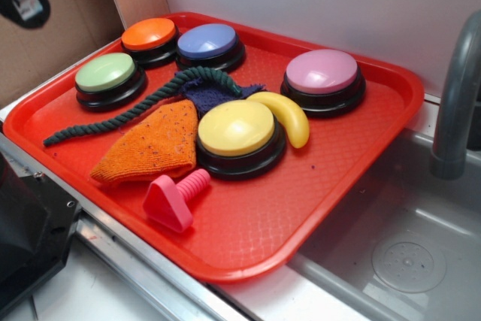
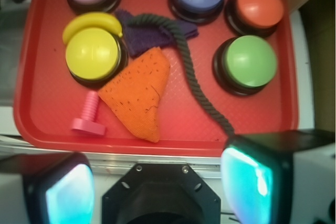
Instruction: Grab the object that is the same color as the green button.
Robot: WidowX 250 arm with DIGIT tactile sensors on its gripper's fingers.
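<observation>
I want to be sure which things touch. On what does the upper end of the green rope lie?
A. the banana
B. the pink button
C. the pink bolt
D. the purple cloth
D: the rope curves at its upper end over the purple cloth, between the buttons.

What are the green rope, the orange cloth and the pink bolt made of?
The rope looks like twisted fibre, maybe cotton: its spiral strands show and it looks matte. The cloth looks like soft fabric, fuzzy and folded, flecked with dark lint. The bolt seems to be moulded plastic, smooth with a ribbed shaft.
</observation>
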